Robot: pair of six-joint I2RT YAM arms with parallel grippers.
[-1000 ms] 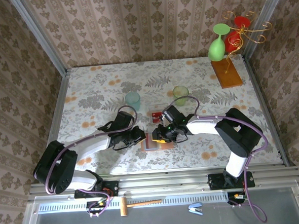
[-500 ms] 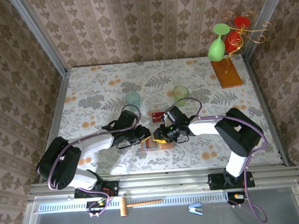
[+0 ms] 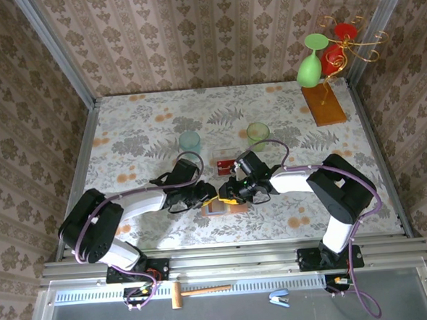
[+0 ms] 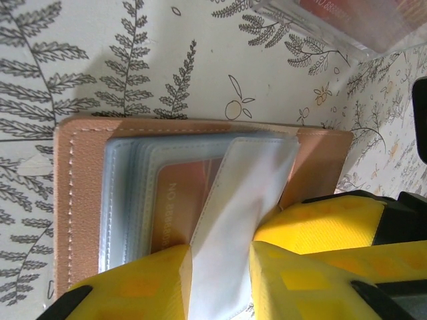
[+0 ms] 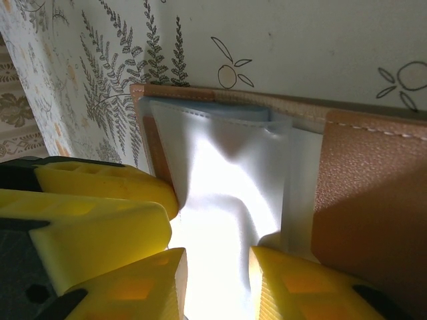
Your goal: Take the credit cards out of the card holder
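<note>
The card holder (image 3: 218, 207) lies open on the table between my two grippers, tan leather (image 4: 80, 193) outside and clear grey-blue sleeves inside. One red credit card (image 4: 177, 200) sits in a sleeve. A pale sleeve flap (image 4: 247, 193) stands up from the stack. My left gripper (image 3: 207, 197) (image 4: 219, 257) is open, with that flap in the gap between its fingers. My right gripper (image 3: 226, 195) (image 5: 219, 260) is open from the opposite side, a buckled sleeve (image 5: 227, 193) in its gap, beside the leather cover (image 5: 367, 200). Its yellow fingers (image 4: 320, 220) almost touch my left ones.
A clear box (image 3: 226, 161) (image 4: 347, 23) holding red cards lies just behind the card holder. A teal cup (image 3: 189, 141) and a green cup (image 3: 257, 133) stand farther back. A glass stand on a wooden base (image 3: 325, 104) is at the back right.
My left gripper has slid right, up to the card holder, and its jaws have widened. The right gripper has barely moved.
</note>
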